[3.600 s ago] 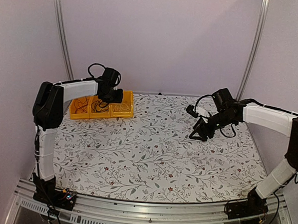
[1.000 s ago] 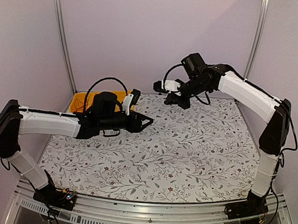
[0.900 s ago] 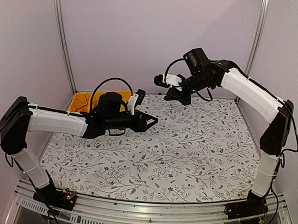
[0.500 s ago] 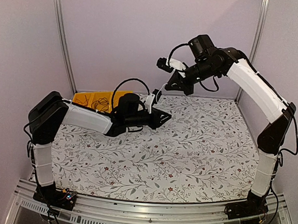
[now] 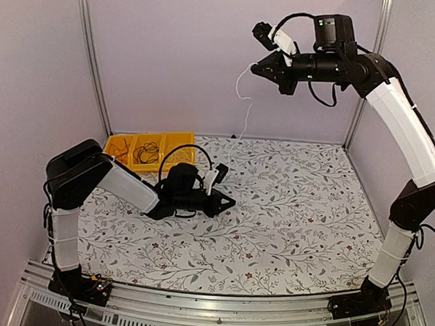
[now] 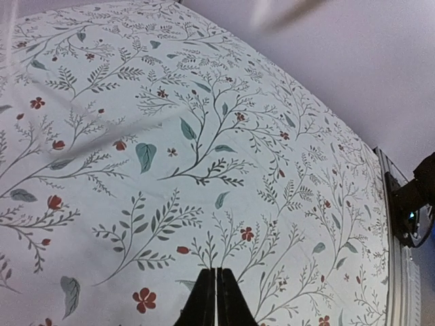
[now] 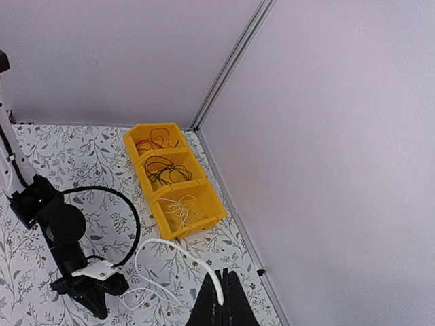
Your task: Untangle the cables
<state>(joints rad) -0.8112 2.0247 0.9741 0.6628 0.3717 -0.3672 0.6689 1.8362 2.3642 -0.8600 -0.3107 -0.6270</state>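
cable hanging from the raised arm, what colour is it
White. The cable shows best in the right wrist view.

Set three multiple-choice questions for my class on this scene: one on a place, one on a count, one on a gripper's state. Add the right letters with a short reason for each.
1. Where are the yellow bins?
A. far left corner of the table
B. table centre
C. near right edge

2. How many bins are there?
A. two
B. three
C. five

3. The right gripper is:
A. open, resting on the table
B. shut on a pale cable, high in the air
C. open over the bins

Answers: 1 A, they sit by the back wall at left. 2 B, three in a row. 3 B, the cable hangs from its closed fingers.
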